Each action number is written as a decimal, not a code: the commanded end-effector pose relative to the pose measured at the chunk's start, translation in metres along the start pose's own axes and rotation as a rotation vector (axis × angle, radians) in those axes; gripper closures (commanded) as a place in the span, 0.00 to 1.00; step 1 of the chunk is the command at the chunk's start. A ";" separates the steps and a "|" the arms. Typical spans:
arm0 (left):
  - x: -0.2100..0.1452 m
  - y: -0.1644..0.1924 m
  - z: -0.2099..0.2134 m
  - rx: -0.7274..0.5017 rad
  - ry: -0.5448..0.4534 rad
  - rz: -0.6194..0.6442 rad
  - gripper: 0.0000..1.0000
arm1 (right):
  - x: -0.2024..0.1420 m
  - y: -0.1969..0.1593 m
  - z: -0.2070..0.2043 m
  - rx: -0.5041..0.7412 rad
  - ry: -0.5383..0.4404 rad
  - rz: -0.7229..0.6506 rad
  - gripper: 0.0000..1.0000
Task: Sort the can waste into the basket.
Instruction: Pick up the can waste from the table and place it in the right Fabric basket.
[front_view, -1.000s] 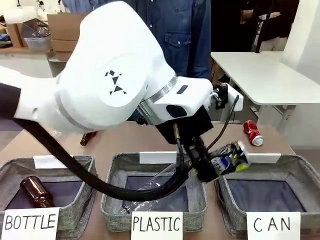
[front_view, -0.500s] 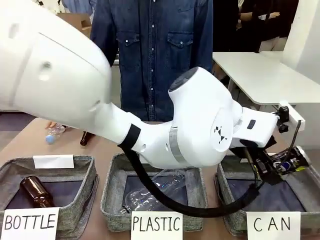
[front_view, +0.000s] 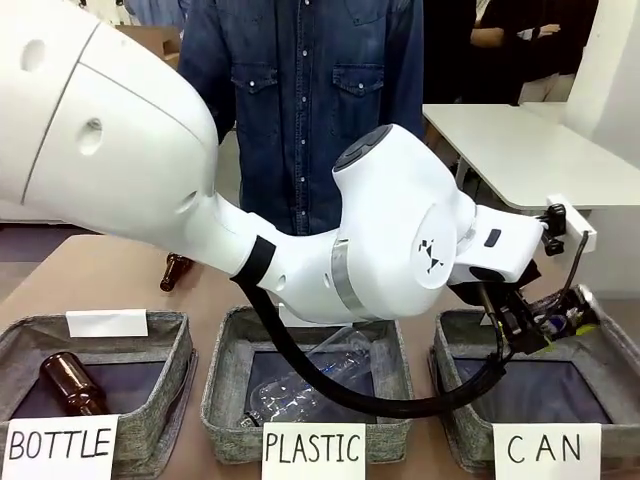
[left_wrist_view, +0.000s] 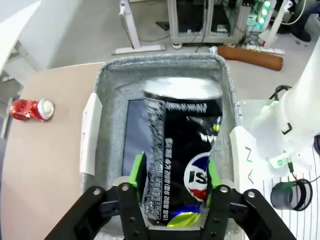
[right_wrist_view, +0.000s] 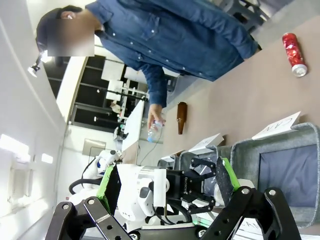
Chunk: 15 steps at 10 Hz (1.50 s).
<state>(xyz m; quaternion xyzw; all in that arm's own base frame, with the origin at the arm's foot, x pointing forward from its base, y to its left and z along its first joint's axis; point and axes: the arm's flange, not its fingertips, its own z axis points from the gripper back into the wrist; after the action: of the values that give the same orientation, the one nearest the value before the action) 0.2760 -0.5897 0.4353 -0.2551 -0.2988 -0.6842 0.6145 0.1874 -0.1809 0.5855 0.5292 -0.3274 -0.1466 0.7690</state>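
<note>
A dented dark blue Pepsi can (left_wrist_view: 182, 150) stands between the green pads of my left gripper (left_wrist_view: 175, 175), which is shut on its sides. The can (front_view: 567, 318) hangs in that gripper (front_view: 535, 330) just above the grey CAN basket (front_view: 448, 352), over the basket's dark lining (left_wrist_view: 134, 130). On the bare table beyond the basket lies a red can (left_wrist_view: 30, 110), on its side. The right wrist view shows this red can (right_wrist_view: 293, 52) too. My right gripper (right_wrist_view: 167, 185) is open and holds nothing.
The PLASTIC basket (front_view: 220, 375) holds a clear bottle (front_view: 310, 380) and the BOTTLE basket (front_view: 175, 345) a brown one (front_view: 72, 385). Another brown bottle (front_view: 175, 270) lies on the table. A person in a denim shirt (front_view: 310, 90) stands at the far side with a plastic bottle (right_wrist_view: 154, 127) in hand.
My left arm has swung right, carrying the blue can from over the PLASTIC basket's edge to above the CAN basket. The right gripper has stayed open.
</note>
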 end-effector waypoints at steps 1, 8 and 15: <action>0.005 -0.005 0.005 0.005 0.033 -0.005 0.00 | 0.004 0.002 0.002 0.005 -0.006 0.005 0.00; -0.002 -0.028 0.085 -0.046 0.107 0.035 0.00 | 0.004 0.002 0.002 0.005 -0.006 0.005 0.00; -0.161 -0.070 0.448 0.551 0.190 0.784 0.00 | -0.001 0.006 -0.023 0.048 0.096 0.033 0.00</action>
<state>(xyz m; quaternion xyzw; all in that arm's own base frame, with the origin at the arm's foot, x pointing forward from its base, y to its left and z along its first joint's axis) 0.2324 -0.1762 0.6012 -0.1158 -0.3197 -0.3706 0.8643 0.1908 -0.1743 0.5856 0.5338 -0.3172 -0.1346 0.7722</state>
